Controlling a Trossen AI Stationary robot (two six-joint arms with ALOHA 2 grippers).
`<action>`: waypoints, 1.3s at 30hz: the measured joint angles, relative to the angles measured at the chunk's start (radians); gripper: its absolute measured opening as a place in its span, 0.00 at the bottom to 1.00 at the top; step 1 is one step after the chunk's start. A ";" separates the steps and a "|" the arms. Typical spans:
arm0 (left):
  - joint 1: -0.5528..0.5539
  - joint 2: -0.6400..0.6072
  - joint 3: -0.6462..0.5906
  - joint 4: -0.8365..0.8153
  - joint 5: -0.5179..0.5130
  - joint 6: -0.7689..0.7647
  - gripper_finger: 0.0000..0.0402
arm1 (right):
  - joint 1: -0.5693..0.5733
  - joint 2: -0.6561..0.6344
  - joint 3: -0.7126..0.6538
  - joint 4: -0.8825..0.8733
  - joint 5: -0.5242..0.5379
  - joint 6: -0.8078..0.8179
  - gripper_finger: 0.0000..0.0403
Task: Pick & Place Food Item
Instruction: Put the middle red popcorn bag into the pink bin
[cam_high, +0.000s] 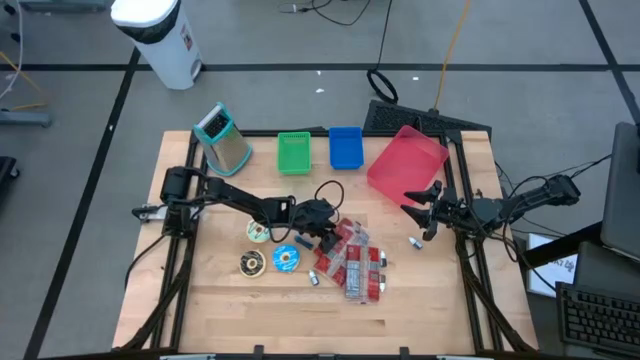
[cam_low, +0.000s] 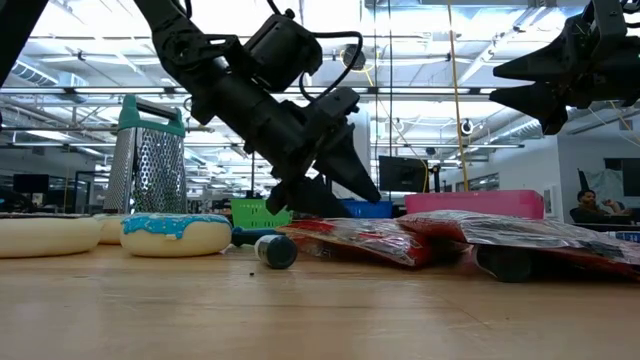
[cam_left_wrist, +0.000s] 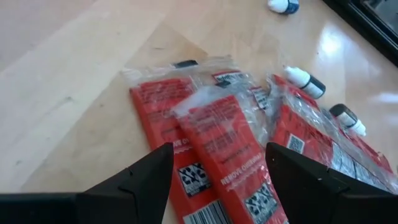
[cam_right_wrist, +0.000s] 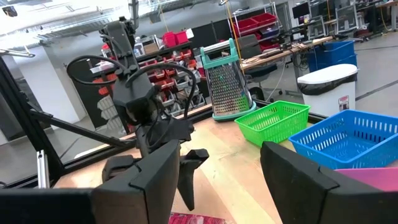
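Observation:
A pile of red food packets in clear wrap (cam_high: 352, 262) lies flat on the wooden table, right of centre. My left gripper (cam_high: 328, 228) hangs open just above the pile's left end, slanting down. In the left wrist view its two fingers stand on either side of the nearest packets (cam_left_wrist: 217, 130) without touching them. In the low view the fingertips (cam_low: 325, 195) are clear above the packets (cam_low: 400, 240). Three doughnuts (cam_high: 258, 232) (cam_high: 252, 263) (cam_high: 286, 259) lie left of the pile. My right gripper (cam_high: 425, 205) waits open in the air at the table's right side.
Along the far edge stand a metal grater (cam_high: 225, 138), a green basket (cam_high: 294, 152), a blue basket (cam_high: 345, 147) and a red tray (cam_high: 407, 160). Small bottles lie near the packets (cam_high: 313, 278) (cam_high: 414, 243) (cam_left_wrist: 305, 81). Bare wood lies along the near edge.

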 joint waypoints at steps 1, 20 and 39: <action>-0.004 0.000 0.000 -0.001 0.001 -0.002 0.64 | 0.000 0.000 0.000 0.000 0.000 0.000 0.53; -0.024 0.013 0.000 0.036 0.049 -0.040 0.64 | 0.000 0.000 0.000 0.000 0.000 0.000 0.53; -0.023 0.014 0.000 0.004 0.036 0.064 0.16 | 0.000 0.000 0.000 0.001 0.000 0.000 0.53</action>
